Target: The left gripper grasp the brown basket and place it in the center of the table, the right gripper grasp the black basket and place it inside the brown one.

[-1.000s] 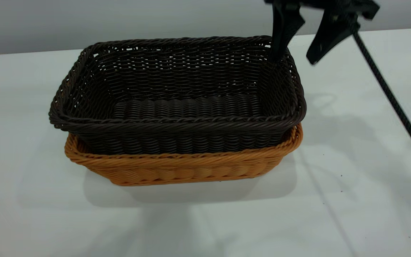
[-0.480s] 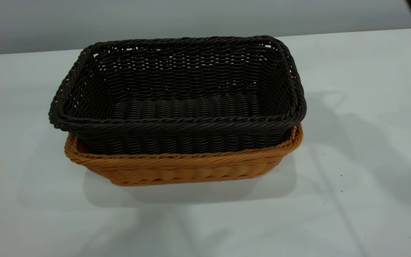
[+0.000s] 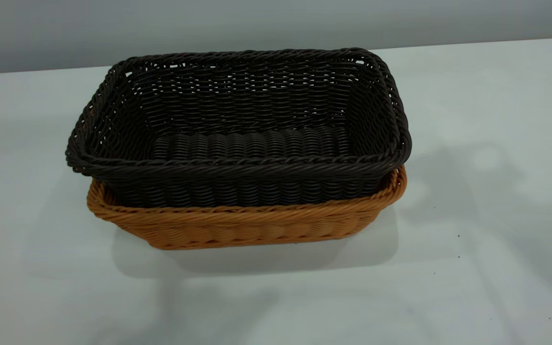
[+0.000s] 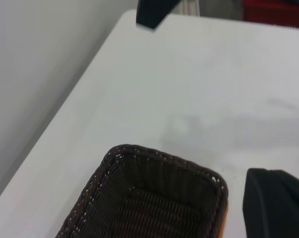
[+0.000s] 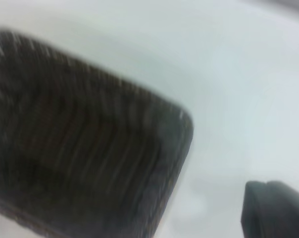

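Note:
The black basket [image 3: 237,129] sits nested inside the brown basket [image 3: 247,225] on the white table [image 3: 487,239], near its middle. The brown one's rim and front wall show below the dark one. Neither gripper appears in the exterior view. In the left wrist view a black part of my left gripper [image 4: 277,204] shows above the table beside a corner of the black basket [image 4: 154,198], apart from it. In the right wrist view a black part of my right gripper [image 5: 275,210] hangs off to the side of the black basket [image 5: 85,144], which is blurred.
The table's far edge meets a grey wall [image 3: 257,24]. In the left wrist view the tip of my right gripper shows over the table, and something red [image 4: 275,12] lies beyond the table's far end. Bare tabletop surrounds the baskets on all sides.
Earlier my right gripper stood open at the black basket's far right corner. It has since risen out of the exterior view, and both cables are gone too. The baskets have not moved.

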{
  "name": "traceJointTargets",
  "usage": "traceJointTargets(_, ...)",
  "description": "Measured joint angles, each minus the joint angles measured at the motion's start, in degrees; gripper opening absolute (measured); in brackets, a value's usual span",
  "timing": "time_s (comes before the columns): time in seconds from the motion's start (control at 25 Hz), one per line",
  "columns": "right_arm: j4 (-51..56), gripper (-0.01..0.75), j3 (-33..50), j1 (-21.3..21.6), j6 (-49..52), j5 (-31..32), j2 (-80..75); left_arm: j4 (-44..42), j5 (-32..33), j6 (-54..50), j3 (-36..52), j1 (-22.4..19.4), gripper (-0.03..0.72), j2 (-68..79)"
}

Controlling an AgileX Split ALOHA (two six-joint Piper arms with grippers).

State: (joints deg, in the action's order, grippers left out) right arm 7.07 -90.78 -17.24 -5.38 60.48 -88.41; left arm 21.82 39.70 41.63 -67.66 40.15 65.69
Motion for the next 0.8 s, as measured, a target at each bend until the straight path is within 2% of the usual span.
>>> traceJointTargets(0.24,-3.5,0.001,4.7,-1.1,-0.9,-9.2,12.0,-6.3,-3.1,-8.2,3.9,0.0,0.0,-4.8)
traceJointTargets(0.48,-14.0,0.002,16.0,-7.2,4.7,-18.7,26.8,-13.6,-8.1,-16.3,11.8,0.0,0.0,-11.8)
traceJointTargets(0.64,-23.7,0.002,24.5,-10.0,11.0,-19.6,36.5,-18.6,-7.7,-21.9,15.5,0.0,-0.001,-15.9)
traceJointTargets(0.8,-29.4,0.003,33.3,-10.3,12.0,-19.2,45.5,-25.7,-5.3,-29.0,19.0,0.0,-0.001,-19.3)
